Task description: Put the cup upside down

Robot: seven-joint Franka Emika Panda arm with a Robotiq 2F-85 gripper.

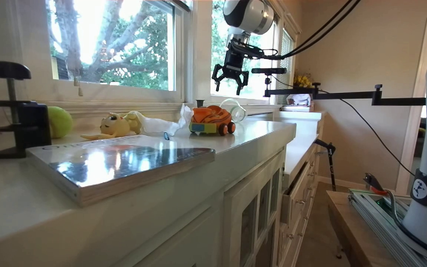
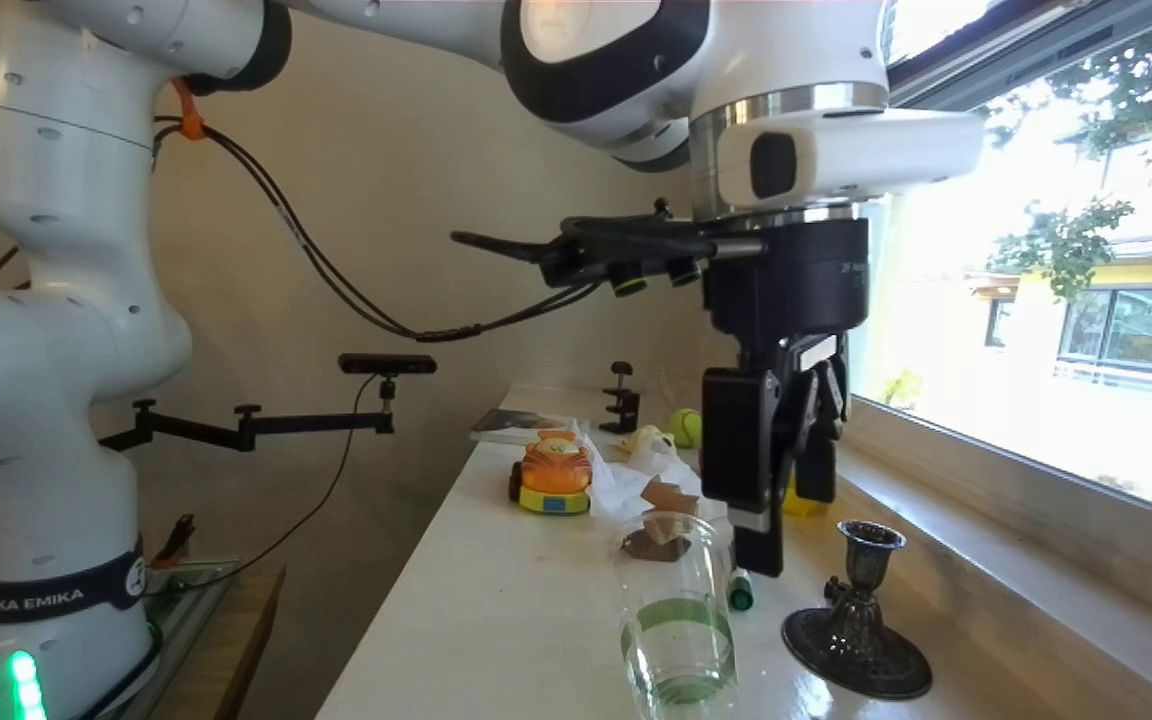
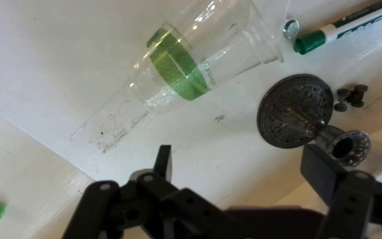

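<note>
In the wrist view, the clear cup [image 3: 204, 54] lies on its side on the white surface [image 3: 217, 142], base leftward, mouth to the right; by my judgement none of the turning is done, and gripping, tipping mouth-down and releasing are all to do. It looks like thin, glossy plastic, tapered and banded in green. Next along, the jaws are spread wide, holding nothing. Then an upright candlestick [image 3: 307, 122], dark and metallic-looking, its round foot embossed, and lastly a smooth green-and-white marker [image 3: 347, 28].
</note>
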